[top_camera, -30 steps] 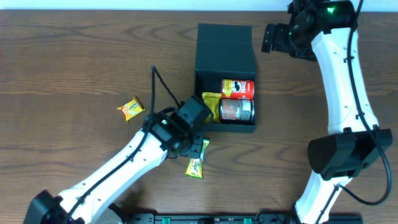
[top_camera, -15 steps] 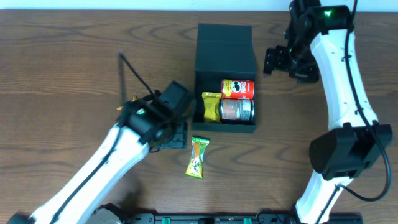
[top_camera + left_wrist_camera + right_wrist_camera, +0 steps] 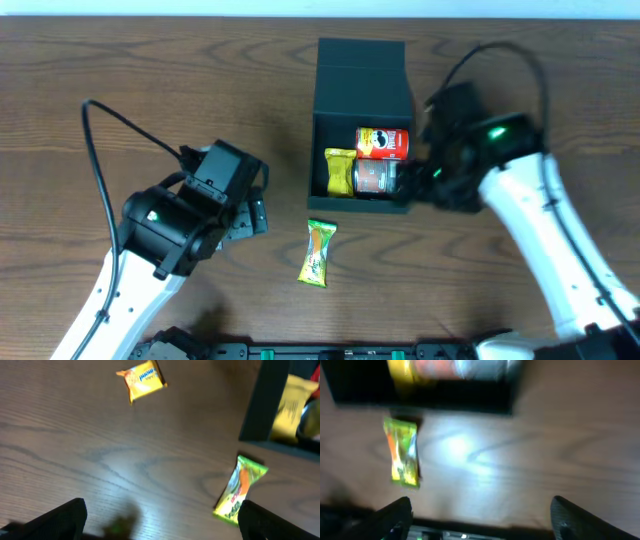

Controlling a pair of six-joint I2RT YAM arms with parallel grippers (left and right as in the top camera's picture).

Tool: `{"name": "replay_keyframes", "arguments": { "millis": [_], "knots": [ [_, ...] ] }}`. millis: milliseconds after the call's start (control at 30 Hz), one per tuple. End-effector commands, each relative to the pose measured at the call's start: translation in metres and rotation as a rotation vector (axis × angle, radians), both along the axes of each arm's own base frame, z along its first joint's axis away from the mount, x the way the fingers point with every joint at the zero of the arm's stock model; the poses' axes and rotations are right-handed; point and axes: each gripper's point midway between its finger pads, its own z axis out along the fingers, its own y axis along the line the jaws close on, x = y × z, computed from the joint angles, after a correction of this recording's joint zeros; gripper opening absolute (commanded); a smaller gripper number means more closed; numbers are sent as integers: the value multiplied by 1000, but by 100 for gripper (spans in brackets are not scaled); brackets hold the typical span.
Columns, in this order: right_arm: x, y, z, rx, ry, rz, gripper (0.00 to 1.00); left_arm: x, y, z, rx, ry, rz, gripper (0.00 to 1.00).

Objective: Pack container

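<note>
Jaws of both arms open and empty; we put the green packet (image 3: pixel 318 253), long axis toward the container (image 3: pixel 362 88), nearer the left jaws.

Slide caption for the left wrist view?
Open left gripper over the table; yellow packet and green packet lie outside the container.

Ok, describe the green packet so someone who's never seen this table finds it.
Find the dark teal container in the middle of the table. On the bare wood outside its open compartment lies a slim packet. It alone is lime green with an orange streak; the other packets are yellow.
</note>
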Motion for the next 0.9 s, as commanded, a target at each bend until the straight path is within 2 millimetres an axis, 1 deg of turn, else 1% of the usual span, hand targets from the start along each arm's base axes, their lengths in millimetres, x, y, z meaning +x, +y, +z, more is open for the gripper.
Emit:
{"name": "replay_keyframes", "arguments": {
  "millis": [0,33,67,100,133,200,267,333,367,400,467,567,600,733,833,867],
  "knots": [
    [-25,38,-18,51,64,-3,76,9,10,6,3,-39,68,98],
    [-26,50,-21,59,45,20,70,10,12,7,4,-43,72,98],
    [-27,65,-23,69,14,46,67,12,13,7,7,-45,72,98],
    [-28,75,-24,65,-9,41,64,13,16,7,11,-47,79,98],
    [-29,81,-26,56,-20,17,60,13,17,7,10,-49,85,97],
    [-33,85,-31,15,-21,-69,54,14,20,7,11,-48,95,97],
    [-40,85,-40,-24,-8,-150,50,14,20,7,12,-49,93,97],
    [-52,93,-56,-25,16,-219,45,16,21,8,28,-57,79,96],
    [-56,102,-63,-2,17,-216,45,17,23,9,43,-64,73,96],
    [-58,111,-68,27,16,-206,48,19,26,10,61,-73,68,96],
    [-62,124,-75,74,29,-206,49,20,27,11,77,-78,50,96],
    [-63,130,-85,75,48,-237,49,21,26,11,81,-80,41,95],
    [-65,134,-89,78,60,-230,46,21,26,11,80,-81,41,95],
    [-69,142,-103,77,99,-214,44,22,26,12,84,-84,30,96],
    [-72,144,-111,67,119,-210,42,22,27,12,91,-88,27,95],
    [-72,145,-113,69,126,-209,39,23,27,12,94,-87,23,95]
  ]
}}
